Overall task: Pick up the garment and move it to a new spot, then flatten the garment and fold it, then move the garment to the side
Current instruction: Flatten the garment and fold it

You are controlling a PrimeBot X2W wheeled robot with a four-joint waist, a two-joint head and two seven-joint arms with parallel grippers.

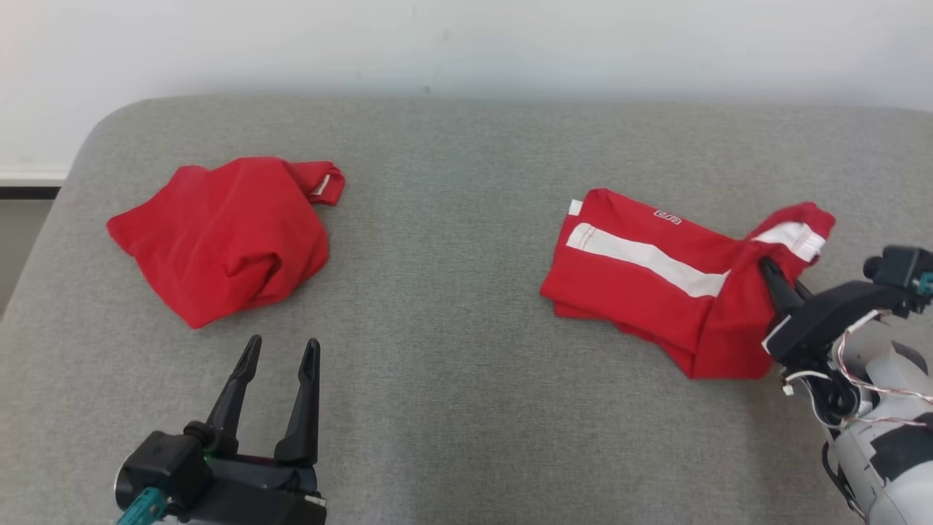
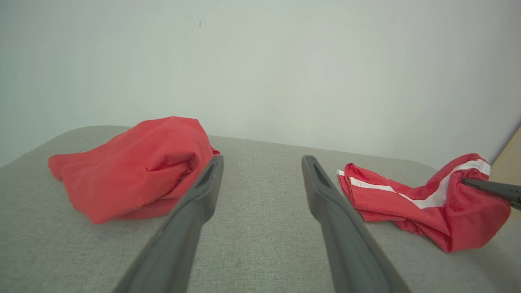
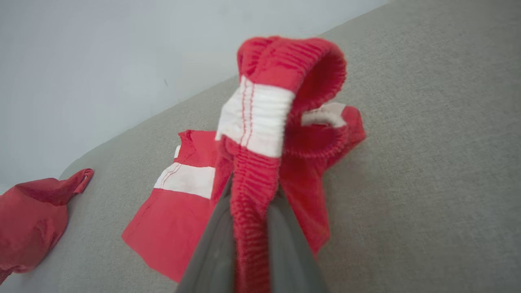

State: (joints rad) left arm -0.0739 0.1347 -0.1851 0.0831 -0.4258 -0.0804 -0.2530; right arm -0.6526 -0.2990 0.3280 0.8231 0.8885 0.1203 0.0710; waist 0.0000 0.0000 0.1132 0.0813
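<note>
A: Surface first?
B: A grey upholstered surface (image 1: 452,306) with rounded rear corners and a pale wall (image 1: 466,44) behind its rear edge. Two red cloths lie on it, well apart.
A: The task's one?
B: The striped garment (image 1: 641,284), red with a broad white stripe. It is on the right half of the surface, about midway between rear and front edges. Its left part lies folded flat on the upholstery. Its right end, toward the right edge, is bunched and raised.
A: Raised by what?
B: The right gripper (image 1: 771,271), coming in from the right edge and pointing rear-left. In the right wrist view the two dark fingers are pressed narrow, with the ribbed elastic waistband (image 3: 260,110) pinched between them. The band stands above the tips in a loop, white patch toward the camera.
A: Left side?
B: The left gripper (image 1: 284,348) is near the front edge, on the left half. Its fingers (image 2: 191,215) are spread wide, holding nothing, tips toward the rear edge. Cannot tell whether it touches the upholstery.
A: The other cloth?
B: A plain red garment (image 1: 226,233) in a crumpled heap, on the left half nearer the rear-left corner, with a hem strip sticking out to the right. It is near the left fingertips, not touching them.
</note>
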